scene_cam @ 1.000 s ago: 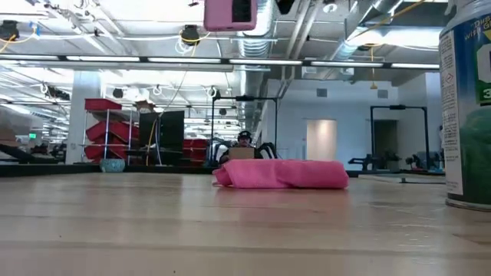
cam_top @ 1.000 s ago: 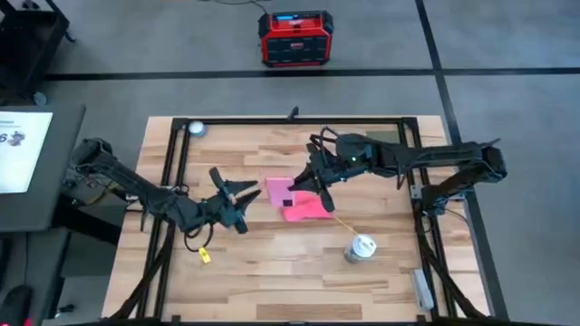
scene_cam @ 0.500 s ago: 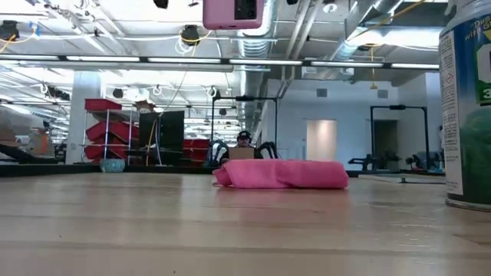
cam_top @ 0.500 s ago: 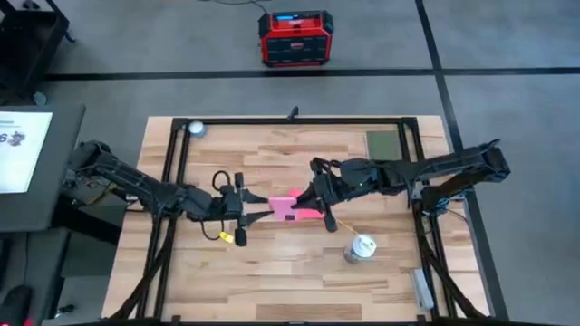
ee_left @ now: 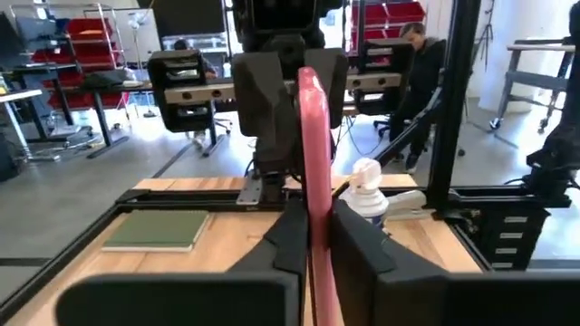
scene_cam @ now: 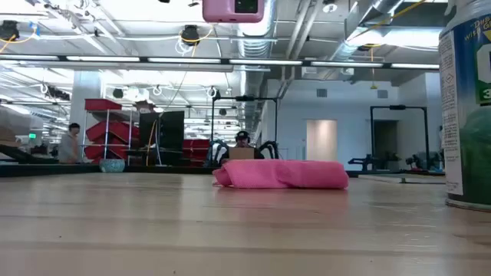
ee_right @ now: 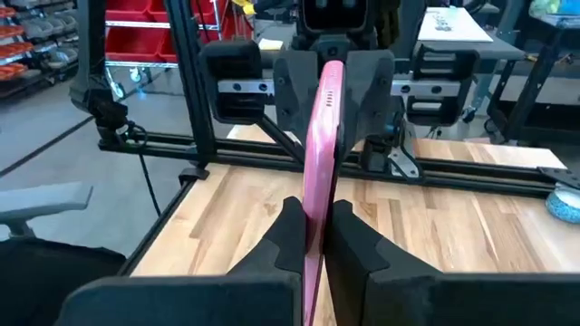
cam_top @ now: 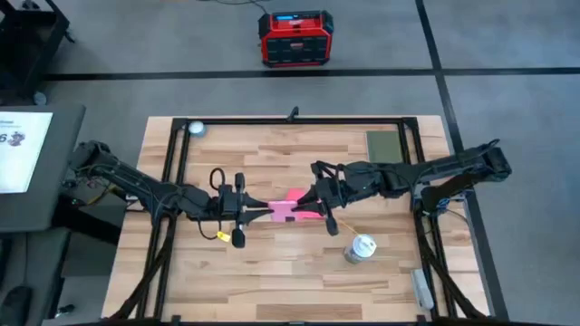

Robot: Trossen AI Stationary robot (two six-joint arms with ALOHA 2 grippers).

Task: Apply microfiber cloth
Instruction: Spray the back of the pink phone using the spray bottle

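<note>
Cloth [scene_cam: 282, 174] lies untouched mid-table, under the raised phone [cam_top: 284, 209]. Left gripper [cam_top: 256, 210] has just closed onto the phone's end opposite the right gripper [cam_top: 308, 203]; wiping hasn't started.

An industrial workshop: exposed ceiling ducts [scene_cam: 253, 42], red shelving racks [scene_cam: 107, 126] and workbenches [ee_left: 54, 100].

The high view looked straight down on the whole table [cam_top: 272, 263] from well above. The low view sat at tabletop level, facing the room. Each wrist view looked closely along its own fingers toward the opposite arm — both shared the pink phone [ee_left: 313, 172] held edge-on between them.
</note>
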